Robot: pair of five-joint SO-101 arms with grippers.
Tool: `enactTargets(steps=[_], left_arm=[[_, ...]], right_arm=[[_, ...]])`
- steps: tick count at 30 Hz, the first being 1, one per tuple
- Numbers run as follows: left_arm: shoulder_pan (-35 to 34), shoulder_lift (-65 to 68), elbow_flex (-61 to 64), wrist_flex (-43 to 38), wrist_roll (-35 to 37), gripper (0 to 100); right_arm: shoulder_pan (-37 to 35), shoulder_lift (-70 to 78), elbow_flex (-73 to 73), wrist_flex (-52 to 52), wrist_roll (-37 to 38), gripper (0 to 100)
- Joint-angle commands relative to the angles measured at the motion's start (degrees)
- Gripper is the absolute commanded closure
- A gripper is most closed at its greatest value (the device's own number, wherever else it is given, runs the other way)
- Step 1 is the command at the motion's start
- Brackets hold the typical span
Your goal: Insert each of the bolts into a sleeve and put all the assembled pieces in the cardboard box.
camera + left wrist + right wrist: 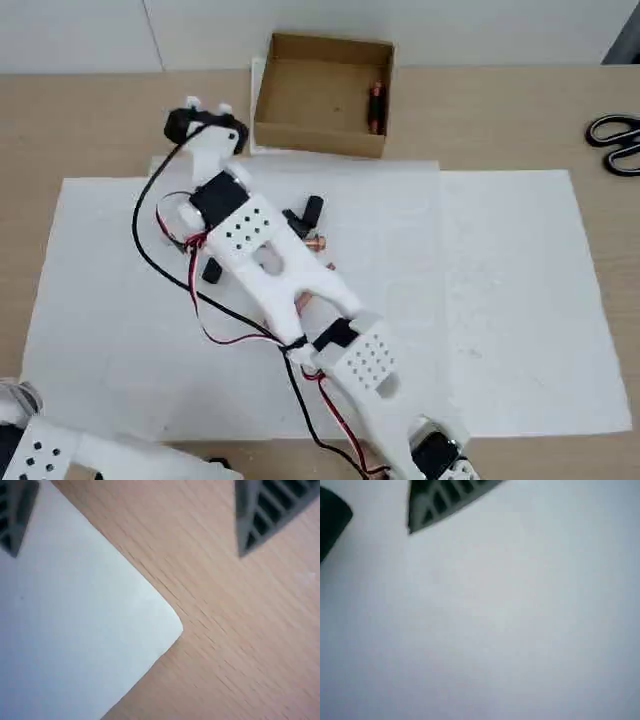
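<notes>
Copper-coloured metal bolts (315,241) lie loose on the white paper sheet (500,300) beside black cylindrical sleeves (311,212) — the right gripper (442,500), whose state I cannot tell, should probably pinch one by its head, shank free — while the left gripper (127,555) gapes empty

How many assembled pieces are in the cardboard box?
1. The assembled piece lies in the cardboard box, along its right-hand wall in the high view. Its near wall could hide another.
</notes>
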Motion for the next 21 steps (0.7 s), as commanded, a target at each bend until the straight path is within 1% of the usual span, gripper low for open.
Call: enactTargets(steps=[1, 13, 17, 21], left_arm=[[0.26, -0.62, -0.31, 0.44, -0.35, 74], [0.26, -0.62, -0.31, 0.44, -0.35, 74], [0.26, -0.62, -0.31, 0.35, -0.35, 74], [0.26, -0.62, -0.31, 0.35, -0.35, 74]], right_arm=[[0.40, 1.10, -0.62, -3.21, -1.76, 82.4], [0.31, 2.51, -0.35, -3.21, -1.85, 82.5], [0.40, 2.59, -0.18, -3.21, -5.80, 82.6], [0.40, 2.59, -0.18, -1.19, -7.56, 82.6]])
